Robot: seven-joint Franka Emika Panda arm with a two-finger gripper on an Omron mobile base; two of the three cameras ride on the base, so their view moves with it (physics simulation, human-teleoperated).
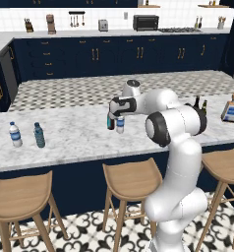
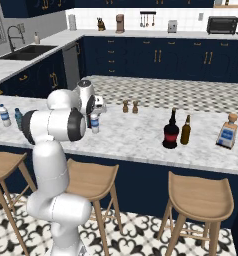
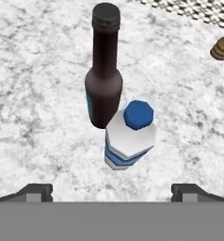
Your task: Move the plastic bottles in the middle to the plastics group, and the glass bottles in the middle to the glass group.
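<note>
Clear ribbed water bottle, beside slim dark glass bottle, gripper spread wide above, apparently empty.

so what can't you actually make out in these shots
- Gripper: jaws open in the hand view; the arm's own wrist hides the fingers in both base views.
- Dark long-necked bottle: label turned away, unreadable.
- Small water bottle: lower body hidden beneath its shoulder.
- Brown shaker: cut off by the hand view's edge.

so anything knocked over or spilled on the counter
Nothing stands out. The water bottle and the slim dark bottle stand upright close together under the open gripper; the marble counter looks dry.
</note>
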